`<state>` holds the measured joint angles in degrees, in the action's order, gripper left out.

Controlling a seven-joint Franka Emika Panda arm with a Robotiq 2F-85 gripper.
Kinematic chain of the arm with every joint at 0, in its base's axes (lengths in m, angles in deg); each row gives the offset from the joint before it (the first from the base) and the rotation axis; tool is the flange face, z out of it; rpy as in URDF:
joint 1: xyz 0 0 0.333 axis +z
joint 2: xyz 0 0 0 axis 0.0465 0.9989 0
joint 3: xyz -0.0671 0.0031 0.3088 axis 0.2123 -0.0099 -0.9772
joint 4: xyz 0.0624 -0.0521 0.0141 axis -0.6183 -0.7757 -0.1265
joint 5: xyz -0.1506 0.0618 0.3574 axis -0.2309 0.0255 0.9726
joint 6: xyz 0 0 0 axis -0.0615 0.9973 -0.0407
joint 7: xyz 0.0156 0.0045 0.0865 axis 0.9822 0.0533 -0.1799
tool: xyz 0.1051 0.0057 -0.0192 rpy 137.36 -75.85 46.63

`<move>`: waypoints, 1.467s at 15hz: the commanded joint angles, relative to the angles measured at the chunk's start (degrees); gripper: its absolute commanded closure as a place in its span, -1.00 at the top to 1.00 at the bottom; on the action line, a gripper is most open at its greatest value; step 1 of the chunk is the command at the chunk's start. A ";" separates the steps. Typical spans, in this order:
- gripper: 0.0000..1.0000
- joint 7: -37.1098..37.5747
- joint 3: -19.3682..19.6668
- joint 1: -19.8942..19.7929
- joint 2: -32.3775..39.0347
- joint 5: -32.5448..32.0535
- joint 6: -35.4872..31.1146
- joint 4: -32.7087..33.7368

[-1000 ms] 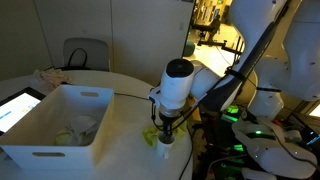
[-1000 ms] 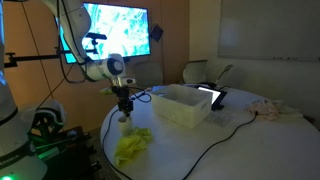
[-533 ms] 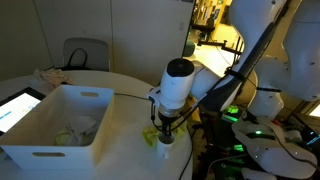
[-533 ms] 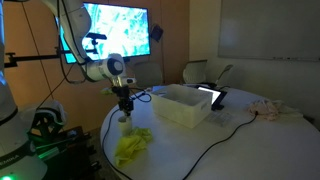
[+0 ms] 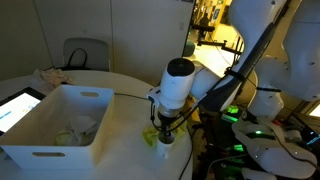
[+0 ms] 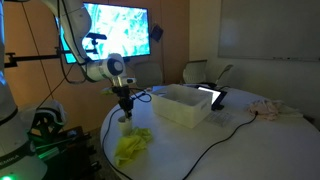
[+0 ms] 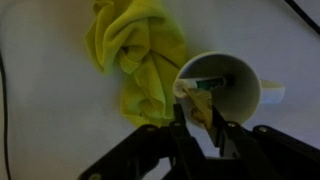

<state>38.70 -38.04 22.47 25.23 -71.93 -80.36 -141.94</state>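
White cup (image 7: 225, 85): upright near the edge of the round tabletop (image 5: 120, 160), well apart from the white bin.
White bin (image 5: 40, 128): largest container. Holds pale items (image 5: 75, 130), too dim to name.
Yellow cloth (image 7: 135, 50): crumpled, lying loose on the tabletop and reaching the cup's side.
Cup interior: small greenish item (image 7: 205, 85) against the wall. Seen in the wrist view only, hidden in both exterior views.
End effector (image 7: 197, 115): directly over the cup, fingers at its near rim with a narrow gap. Clamped on the rim or clear of it, cannot tell.
No visible shift of arm, cup, cloth or bin since a second ago.
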 commanded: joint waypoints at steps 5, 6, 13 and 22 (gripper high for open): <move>0.85 0.46 -0.39 -1.25 -1.96 -0.49 -2.36 -1.36; 0.97 0.54 -0.39 -1.32 -2.52 -0.46 -2.30 -1.62; 1.00 3.14 0.14 -3.82 -8.85 -0.72 -2.71 -5.56; 1.00 7.08 -0.29 -11.17 -13.39 -0.43 -3.23 -11.35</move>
<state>43.81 -37.77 13.53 13.98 -71.93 -82.21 -150.72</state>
